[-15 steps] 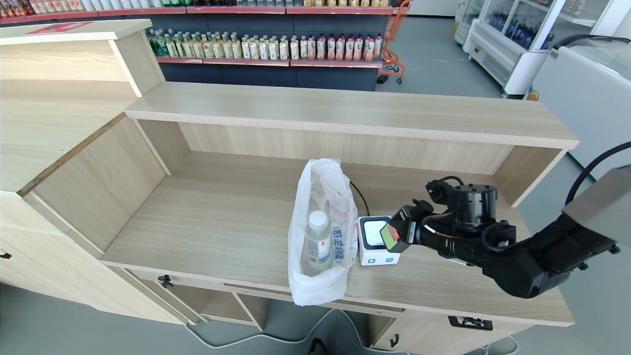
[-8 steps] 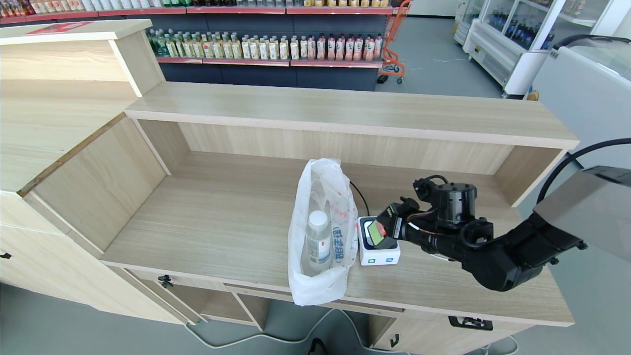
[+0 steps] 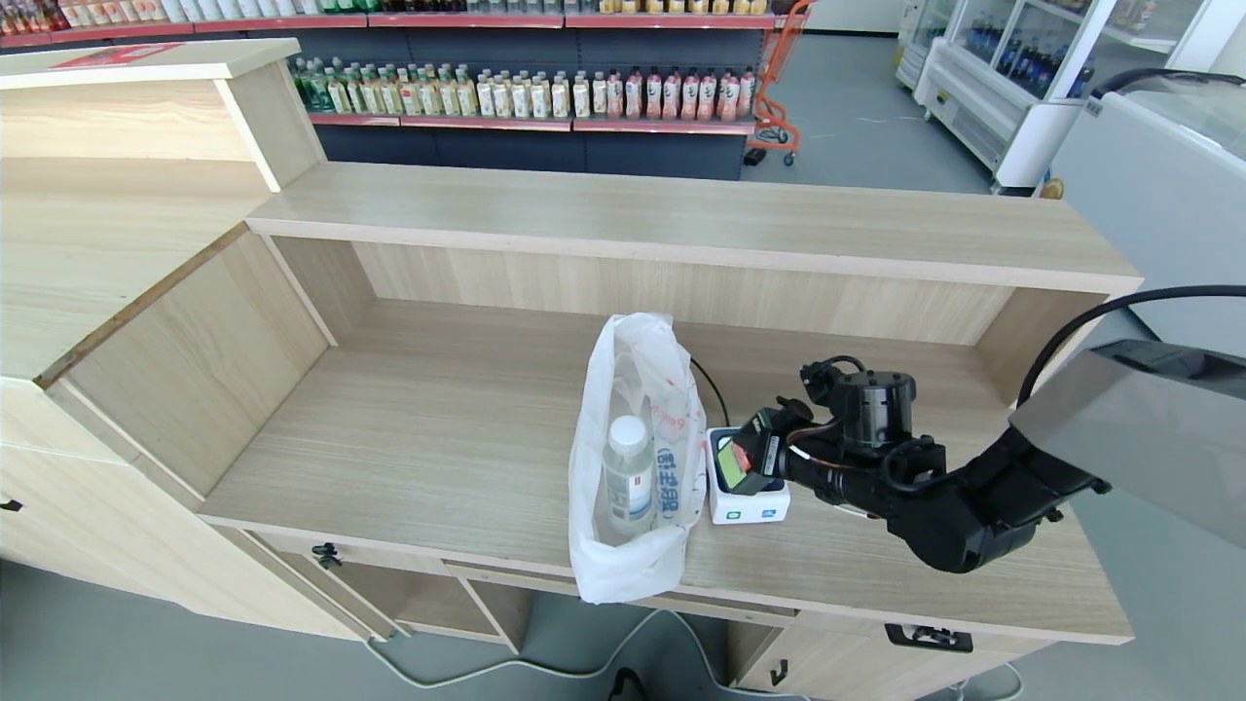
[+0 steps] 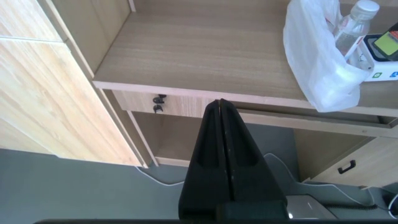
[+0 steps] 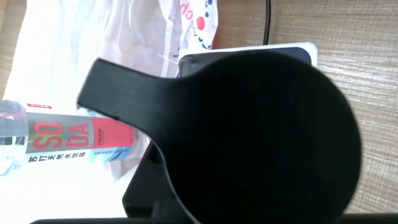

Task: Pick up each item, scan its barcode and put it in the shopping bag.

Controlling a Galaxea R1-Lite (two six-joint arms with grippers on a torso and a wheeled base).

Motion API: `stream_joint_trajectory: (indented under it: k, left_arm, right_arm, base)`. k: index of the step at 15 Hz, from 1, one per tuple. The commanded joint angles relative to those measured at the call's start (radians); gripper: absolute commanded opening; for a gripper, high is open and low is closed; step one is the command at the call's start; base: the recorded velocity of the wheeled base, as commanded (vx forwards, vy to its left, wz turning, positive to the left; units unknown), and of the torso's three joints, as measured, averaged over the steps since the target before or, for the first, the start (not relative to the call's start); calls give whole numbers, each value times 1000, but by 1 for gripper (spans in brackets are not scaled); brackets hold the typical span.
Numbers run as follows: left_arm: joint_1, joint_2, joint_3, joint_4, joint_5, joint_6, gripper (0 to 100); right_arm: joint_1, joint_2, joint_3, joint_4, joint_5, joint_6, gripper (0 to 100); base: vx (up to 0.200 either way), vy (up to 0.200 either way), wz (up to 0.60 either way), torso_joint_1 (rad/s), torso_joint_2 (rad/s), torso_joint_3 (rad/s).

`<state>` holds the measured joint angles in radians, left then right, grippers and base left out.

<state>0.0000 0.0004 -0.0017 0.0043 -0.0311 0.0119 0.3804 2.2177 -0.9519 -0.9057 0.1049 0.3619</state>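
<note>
While I hold the black box with a green-and-red end [image 3: 730, 465] in my right pincer [image 3: 746, 458], clamped by its black body, I judge that I am in the scanning step: the item hangs just over the window of the white scanner [image 3: 750, 503], right of centre in the head view. Its green face is turned toward the upper left of the frame, so whether the barcode faces the window I cannot tell. The next move, once the code reads, should be a short carry left and a lift over the rim of the shopping bag [image 3: 635, 560], then a release beside the bottle [image 3: 628, 474] standing inside it. The bag's mouth is narrow and limp, so I would come in from above rather than brush its side. My left pincer [image 4: 221, 124] is pressed shut and empty, high before the front edge of the bench [image 4: 205, 56]. Against a second ago, my right arm has slid leftward, bringing the item from the scanner's right edge to over its face; bag and bottle have not shifted.
</note>
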Motion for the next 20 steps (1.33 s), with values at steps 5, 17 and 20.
stream_joint_trajectory:
  k: [5,17,20]
  left_arm:
    - [0,0,-1,0,-1,0,0]
    - [0,1,-1,0,0,0,0]
    - [0,0,0,0,-1,0,0]
  right_arm:
    - [2,28,-33,4,1,6,0]
    - [3,-32,-33,4,-1,6,0]
    - [3,-108,-16,5,-14,-3,0]
  base:
    - [0,0,0,0,0,0]
    - [0,0,0,0,0,0]
    - [0,0,0,0,0,0]
